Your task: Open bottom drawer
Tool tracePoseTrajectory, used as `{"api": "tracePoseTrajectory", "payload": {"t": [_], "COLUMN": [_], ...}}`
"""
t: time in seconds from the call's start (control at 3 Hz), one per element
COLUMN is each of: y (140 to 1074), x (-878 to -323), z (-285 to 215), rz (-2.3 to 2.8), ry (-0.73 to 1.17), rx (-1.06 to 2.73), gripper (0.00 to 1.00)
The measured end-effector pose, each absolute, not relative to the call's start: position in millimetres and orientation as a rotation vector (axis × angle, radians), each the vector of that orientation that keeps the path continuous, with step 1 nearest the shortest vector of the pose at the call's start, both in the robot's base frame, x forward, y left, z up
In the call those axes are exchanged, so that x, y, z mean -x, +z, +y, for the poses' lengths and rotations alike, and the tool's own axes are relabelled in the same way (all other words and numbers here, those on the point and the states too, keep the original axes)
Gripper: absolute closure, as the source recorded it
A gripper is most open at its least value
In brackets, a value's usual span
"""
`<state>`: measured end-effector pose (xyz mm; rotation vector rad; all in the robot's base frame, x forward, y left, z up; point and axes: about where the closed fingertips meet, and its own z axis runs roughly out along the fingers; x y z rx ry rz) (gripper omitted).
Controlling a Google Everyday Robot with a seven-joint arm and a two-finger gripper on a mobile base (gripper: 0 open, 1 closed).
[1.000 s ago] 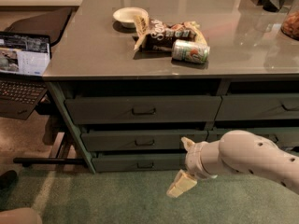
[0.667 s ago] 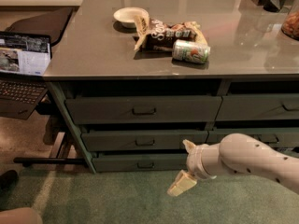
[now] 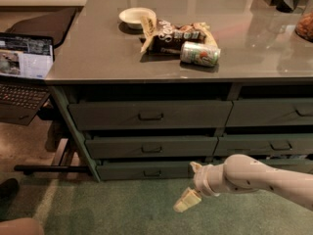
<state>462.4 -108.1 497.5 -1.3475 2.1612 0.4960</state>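
Note:
The bottom drawer (image 3: pixel 146 170) is the lowest of three dark grey-green drawers on the left side of the cabinet. It has a low flat front with a small dark pull (image 3: pixel 152 173) at its centre, and it sits flush and closed. My gripper (image 3: pixel 190 184) hangs in front of the drawer's right end, near the green floor. Its cream fingers are spread apart, one fingertip (image 3: pixel 186 200) low and one at the drawer's right end. It holds nothing and is clear of the pull.
The middle drawer (image 3: pixel 151 147) and top drawer (image 3: pixel 149 114) sit above, with matching drawers (image 3: pixel 274 143) to the right. The countertop (image 3: pixel 98 53) carries a bowl (image 3: pixel 136 16), a snack bag (image 3: pixel 176 33) and a can (image 3: pixel 200 54). A laptop (image 3: pixel 24 67) stands at the left.
My gripper has dropped clearly lower in front of the bottom drawer. The drawers have not moved.

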Motion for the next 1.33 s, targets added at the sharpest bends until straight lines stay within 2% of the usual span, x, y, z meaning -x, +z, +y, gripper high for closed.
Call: {"api": "tracePoseTrajectory", "payload": {"t": [1.0, 1.33], "y": [350.7, 350.7], "x": [-525.9, -525.9], "z": [-99.2, -99.2], "rz": [2.151, 2.151], "ry": [0.593, 0.593], "rx": [1.113, 1.113], "gripper": [0.0, 0.0]}}
